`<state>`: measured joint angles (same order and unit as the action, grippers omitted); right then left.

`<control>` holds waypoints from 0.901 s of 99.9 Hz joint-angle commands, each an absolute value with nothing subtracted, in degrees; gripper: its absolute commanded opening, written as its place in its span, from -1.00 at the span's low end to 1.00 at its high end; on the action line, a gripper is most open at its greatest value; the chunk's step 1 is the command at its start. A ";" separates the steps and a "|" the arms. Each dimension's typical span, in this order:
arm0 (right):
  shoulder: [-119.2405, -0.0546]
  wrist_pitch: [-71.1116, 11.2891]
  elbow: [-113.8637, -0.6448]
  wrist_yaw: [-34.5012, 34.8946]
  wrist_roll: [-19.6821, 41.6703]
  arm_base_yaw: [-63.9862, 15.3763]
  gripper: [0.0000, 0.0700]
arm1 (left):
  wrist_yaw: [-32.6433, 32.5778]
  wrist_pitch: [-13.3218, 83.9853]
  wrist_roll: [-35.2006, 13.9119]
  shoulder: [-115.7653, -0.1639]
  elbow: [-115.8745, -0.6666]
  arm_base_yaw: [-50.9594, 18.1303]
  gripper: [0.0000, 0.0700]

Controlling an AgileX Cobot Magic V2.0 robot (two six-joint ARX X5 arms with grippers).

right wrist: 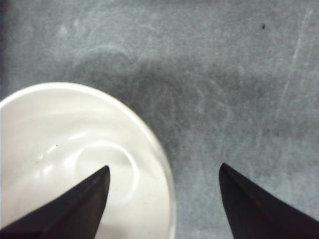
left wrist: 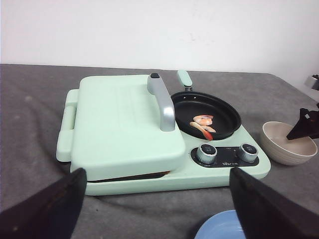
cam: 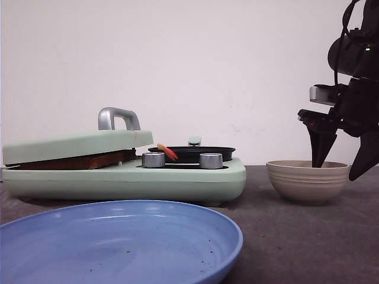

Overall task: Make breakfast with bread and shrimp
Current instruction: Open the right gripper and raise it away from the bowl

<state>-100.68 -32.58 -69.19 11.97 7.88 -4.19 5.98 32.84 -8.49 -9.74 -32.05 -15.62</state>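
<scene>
The bread [cam: 77, 161] shows only as a brown crust edge under the shut lid [left wrist: 119, 119] of the mint-green breakfast maker [cam: 177, 183]. Curled orange-and-white shrimp [left wrist: 203, 124] lie in the small black pan [left wrist: 207, 113] on its right side, and one shrimp tail [cam: 167, 152] pokes over the pan rim. My left gripper [left wrist: 158, 172] hangs open in front of the maker, holding nothing. My right gripper [right wrist: 164, 168] is open and straddles the rim of an empty beige bowl [right wrist: 60, 149], one finger [cam: 320, 148] inside it and the other outside.
A large blue plate [cam: 118, 242] sits nearest the front, before the maker. The beige bowl [cam: 308, 180] stands to the right of the maker. Two silver knobs [left wrist: 207, 153] face forward. The lid's grey handle [left wrist: 162, 99] stands upright. Dark grey cloth covers the table [right wrist: 239, 74].
</scene>
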 commanded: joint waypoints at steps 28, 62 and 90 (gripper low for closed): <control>-84.90 -32.05 -70.11 14.90 6.70 -3.84 0.26 | 5.78 32.25 -8.62 -9.78 -32.12 -15.75 0.46; -67.44 -34.39 -70.11 17.10 5.48 -3.99 0.25 | 5.82 32.16 -8.78 -9.76 -32.14 -15.75 0.46; -59.00 -40.21 -70.06 20.97 3.81 -5.08 -0.25 | 5.82 31.79 -11.70 -9.76 -32.14 -15.75 -0.24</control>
